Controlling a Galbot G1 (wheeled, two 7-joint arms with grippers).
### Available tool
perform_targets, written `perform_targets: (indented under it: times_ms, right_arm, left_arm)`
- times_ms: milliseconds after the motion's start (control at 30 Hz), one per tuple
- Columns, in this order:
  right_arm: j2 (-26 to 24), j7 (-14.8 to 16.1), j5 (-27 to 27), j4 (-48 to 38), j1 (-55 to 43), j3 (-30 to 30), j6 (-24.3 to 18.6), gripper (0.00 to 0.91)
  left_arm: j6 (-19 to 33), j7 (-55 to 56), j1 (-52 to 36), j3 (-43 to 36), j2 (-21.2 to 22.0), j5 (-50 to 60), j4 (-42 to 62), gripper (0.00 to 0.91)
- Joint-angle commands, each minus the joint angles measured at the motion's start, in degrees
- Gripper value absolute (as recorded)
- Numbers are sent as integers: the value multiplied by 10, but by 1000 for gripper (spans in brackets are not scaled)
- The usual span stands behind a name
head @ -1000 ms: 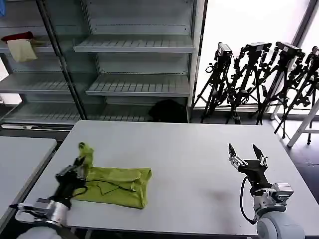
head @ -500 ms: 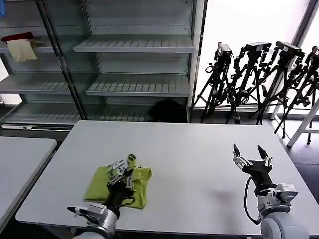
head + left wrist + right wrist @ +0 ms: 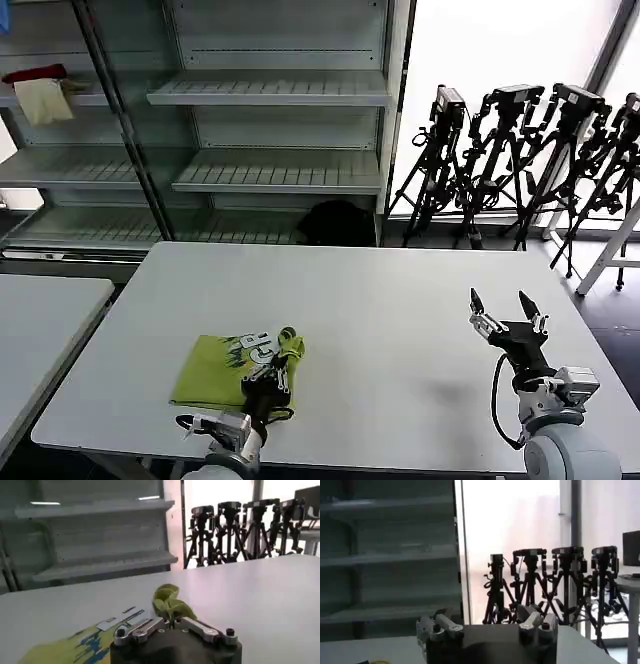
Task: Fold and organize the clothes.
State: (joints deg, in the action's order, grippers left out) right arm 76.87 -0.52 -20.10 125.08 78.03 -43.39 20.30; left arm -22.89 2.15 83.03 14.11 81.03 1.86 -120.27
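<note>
The lime-green T-shirt (image 3: 225,372) lay folded into a rough rectangle on the white bench (image 3: 400,330), near the front edge on the robot's left side. The left end effector (image 3: 268,350) stood over the shirt's right-hand end, its fingers closed on a bunched bit of green fabric that poked up between them (the left wrist view showed this crumpled tuft (image 3: 170,605) rising just past the fingers (image 3: 200,628)). In that same view a printed graphic in blue and white (image 3: 95,637) showed on the shirt's flat upper face, beside the end effector (image 3: 172,625). The shirt's far end looked fairly flat, while the edge under the left end effector was thicker and rumpled. The right end effector (image 3: 506,312) was held above the bench on the robot's right side, well apart from the shirt, its two fingers spread open and pointing up and away, gripping nothing; in the right wrist view its fingers (image 3: 442,625) stood apart, with a row of black camera tripods (image 3: 545,585) behind them. Those tripods (image 3: 520,160) stood on the floor beyond the bench by the bright window. Behind the bench on the left rose empty grey metal shelves (image 3: 270,130), and on a high shelf at far left sat a small red cloth (image 3: 35,74) with a pale cream-beige cloth (image 3: 45,100) hanging beneath it. A second bench (image 3: 40,320) sat at the left edge.
</note>
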Motion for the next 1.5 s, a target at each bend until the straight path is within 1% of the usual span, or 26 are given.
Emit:
perform_targets:
  times_ms: [33,200,333,400,467,500,533,567,633,667,700,767,800,900,1000,1167,1500]
  right_arm:
    - [0,-1,0,-1,-1,0,1,907]
    - [0,2,0,0,0,0,1,907]
    - [0,3,0,0,2,0,1,907]
    - [0,3,0,0,2,0,1,907]
    - [0,3,0,0,2,1,1,907]
    - [0,2,0,1,3,2,1,907]
    - [0,3,-2,2,4,2,2,907]
    - [-1,3,-2,2,4,2,2,907]
    - [-1,3,-3,2,5,3,2,907]
    - [-1,4,-2,3,5,3,2,907]
    - [-1,4,-2,3,6,4,1,907]
    - [1,5,1,3,6,6,1,907]
    - [2,5,3,3,5,9,2,907]
    - [6,5,7,1,2,14,3,907]
    - [7,5,9,-5,-4,17,5,907]
    - [1,6,8,-10,-4,13,6,907]
    - [3,9,6,-12,-1,14,2,907]
  left_arm:
    - [-2,4,7,-40,16,2,18,907]
    - [0,6,15,-65,35,-1,8,907]
    - [33,9,19,-77,43,-3,9,907]
    - [58,9,18,-70,43,-23,-4,907]
    - [71,8,19,-49,31,-71,-47,907]
    - [69,7,19,-16,23,-108,-60,907]
    - [72,2,18,23,1,-131,-89,907]
    - [76,-6,18,59,-11,-158,-104,907]
    - [70,-32,18,164,-30,-187,-112,907]
    - [62,-50,17,228,-38,-212,-106,907]
    - [54,-53,17,273,-59,-236,-97,907]
    - [33,-49,25,338,-95,-323,-65,907]
    - [29,-44,30,353,-115,-351,-48,907]
    - [30,-47,41,357,-129,-356,-10,907]
    - [24,-47,43,335,-120,-357,4,907]
    - [-33,-31,29,306,-99,-344,7,907]
    - [-34,-36,30,296,-98,-319,44,907]
